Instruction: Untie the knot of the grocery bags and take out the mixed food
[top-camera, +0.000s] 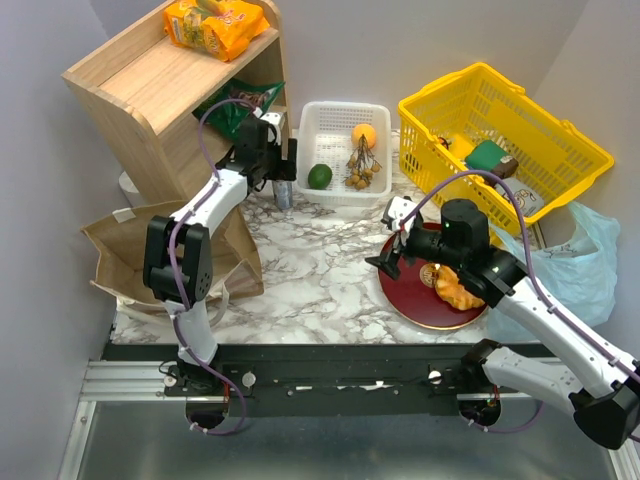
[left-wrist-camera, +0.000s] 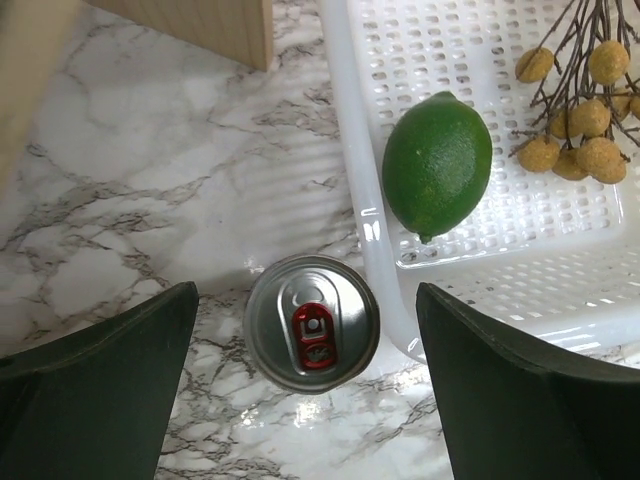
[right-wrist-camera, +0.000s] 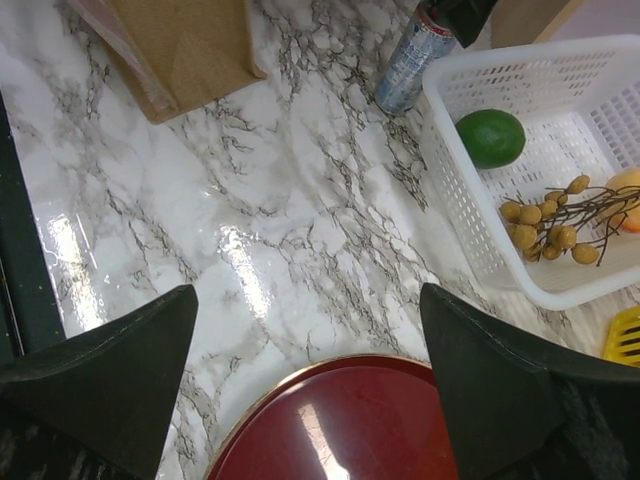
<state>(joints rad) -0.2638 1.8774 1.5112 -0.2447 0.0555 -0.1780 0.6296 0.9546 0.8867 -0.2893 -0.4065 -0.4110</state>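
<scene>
The light blue plastic bag (top-camera: 578, 262) lies crumpled at the right edge; I see no knot on it. The brown paper bag (top-camera: 165, 250) stands open at the left. A white basket (top-camera: 335, 112) holds an orange (top-camera: 364, 135), a green lime (left-wrist-camera: 437, 165) and a brown stemmed bunch (left-wrist-camera: 580, 120). A croissant (top-camera: 455, 286) lies on the red plate (top-camera: 415, 298). Orange packets (top-camera: 215, 25) and a green packet (top-camera: 238, 105) sit on the wooden shelf. My left gripper (left-wrist-camera: 308, 385) is open above a drink can (left-wrist-camera: 312, 323). My right gripper (right-wrist-camera: 308, 395) is open and empty over the plate's rim (right-wrist-camera: 300, 380).
The wooden shelf (top-camera: 150, 85) stands at the back left. A yellow basket (top-camera: 560, 150) with goods stands at the back right. The can (top-camera: 284, 192) stands upright against the white basket's left rim (left-wrist-camera: 350, 150). The paper bag's corner (right-wrist-camera: 185, 50) shows in the right wrist view.
</scene>
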